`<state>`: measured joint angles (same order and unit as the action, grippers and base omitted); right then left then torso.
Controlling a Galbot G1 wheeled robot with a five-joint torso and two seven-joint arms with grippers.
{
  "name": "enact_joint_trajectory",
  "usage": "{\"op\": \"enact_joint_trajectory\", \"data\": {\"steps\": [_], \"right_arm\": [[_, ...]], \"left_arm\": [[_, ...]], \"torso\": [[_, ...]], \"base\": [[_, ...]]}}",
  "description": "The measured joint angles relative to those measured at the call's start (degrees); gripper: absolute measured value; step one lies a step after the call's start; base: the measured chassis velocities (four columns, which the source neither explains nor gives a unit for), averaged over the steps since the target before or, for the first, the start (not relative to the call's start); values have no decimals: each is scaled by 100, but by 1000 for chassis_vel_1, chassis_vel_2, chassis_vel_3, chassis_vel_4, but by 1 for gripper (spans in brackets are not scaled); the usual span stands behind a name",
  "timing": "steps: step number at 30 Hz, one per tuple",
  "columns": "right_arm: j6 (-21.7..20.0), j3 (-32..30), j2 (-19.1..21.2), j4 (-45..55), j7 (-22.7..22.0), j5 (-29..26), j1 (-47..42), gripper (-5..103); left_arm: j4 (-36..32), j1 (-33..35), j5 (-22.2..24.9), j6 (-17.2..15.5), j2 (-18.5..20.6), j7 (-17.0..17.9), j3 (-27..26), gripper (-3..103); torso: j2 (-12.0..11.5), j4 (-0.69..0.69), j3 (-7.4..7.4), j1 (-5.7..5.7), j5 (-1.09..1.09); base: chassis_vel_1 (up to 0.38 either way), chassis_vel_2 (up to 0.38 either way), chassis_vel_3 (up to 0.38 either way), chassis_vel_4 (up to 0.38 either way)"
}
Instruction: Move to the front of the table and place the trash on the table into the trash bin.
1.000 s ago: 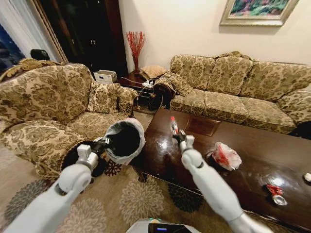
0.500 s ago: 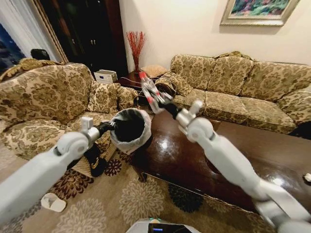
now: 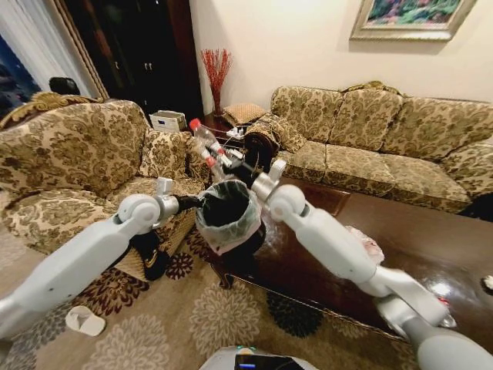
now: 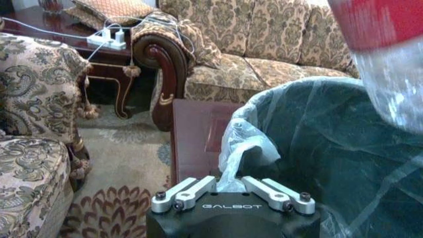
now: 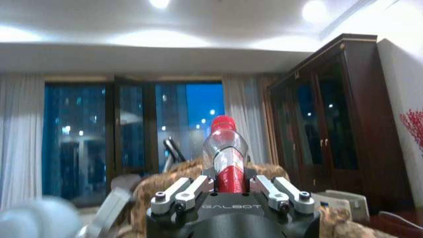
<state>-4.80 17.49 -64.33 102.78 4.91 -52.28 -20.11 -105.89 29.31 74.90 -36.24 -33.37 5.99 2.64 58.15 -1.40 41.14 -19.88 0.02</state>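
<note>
My left gripper [image 3: 190, 203] [image 4: 231, 190] is shut on a fold of the grey-white liner of the trash bin [image 3: 229, 214] [image 4: 317, 148] and holds the bin in the air beside the near-left corner of the dark table [image 3: 420, 247]. Above the bin's far rim, my right gripper [image 3: 223, 163] [image 5: 229, 186] is shut on the clear bottle [image 3: 203, 140] [image 5: 225, 158], whose red cap tilts up and away. The bottle [image 4: 390, 59] looms over the bin's mouth in the left wrist view. A pink-white bag [image 3: 365, 242] lies on the table, partly behind my right arm. A red-white wrapper [image 3: 441, 290] lies further right.
Patterned sofas stand at the left [image 3: 69, 169] and behind the table [image 3: 370, 139]. A side table with a power strip [image 4: 109, 37] fills the corner between them. A slipper [image 3: 83, 321] and a dark object [image 3: 150, 256] lie on the carpet. A small white item [image 3: 487, 284] sits at the table's right edge.
My right arm has lifted the bottle off the table and swung it left over the bin. My left arm has carried the bin right toward the table corner.
</note>
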Motion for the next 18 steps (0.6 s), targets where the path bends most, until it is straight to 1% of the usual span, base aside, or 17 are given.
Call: {"op": "enact_joint_trajectory", "data": {"steps": [2,4,5,6,8,11,12,15,17,18], "right_arm": [[-87,-38,123,123,117,234,-165,19],[-98,-47,139,137,142,278,-188,19],[-106,-76,168,156,242,452,-256,18],[-107,-82,171,160,270,521,-273,23],[-106,-83,172,167,293,589,-286,23],[-89,-91,169,221,302,699,-301,39],[-89,-91,169,221,302,699,-301,39],[-83,-111,178,256,299,702,-301,56],[-84,-114,186,267,297,697,-303,56],[-88,-116,196,281,296,693,-308,61]], "left_arm": [[37,-25,-30,7,2,-40,24,1],[39,-25,-40,10,2,-48,25,1],[37,-15,-87,22,2,-69,26,1],[29,-5,-98,24,3,-69,25,1],[4,9,-106,25,10,-69,20,1],[-68,26,-113,33,85,-74,-12,1],[-68,26,-113,33,85,-74,-12,1],[-123,79,-122,38,150,-74,-82,1],[-135,98,-126,38,160,-74,-99,1],[-147,116,-128,38,169,-74,-117,1]], "torso": [[0,0,0,0,-1],[1,0,0,0,-1],[1,0,0,0,-2],[1,-1,0,0,-1],[1,-1,0,0,-2],[1,-1,0,0,-2],[1,-1,0,0,-2],[1,-2,-1,1,-2],[1,-2,-1,0,-2],[1,-2,-1,0,-2]], "base": [[0,0,0,0],[0,0,0,0],[0,0,0,0],[0,0,0,0],[0,0,0,0],[0,0,0,0],[0,0,0,0],[0,0,0,0],[0,0,0,0],[0,0,0,0]]}}
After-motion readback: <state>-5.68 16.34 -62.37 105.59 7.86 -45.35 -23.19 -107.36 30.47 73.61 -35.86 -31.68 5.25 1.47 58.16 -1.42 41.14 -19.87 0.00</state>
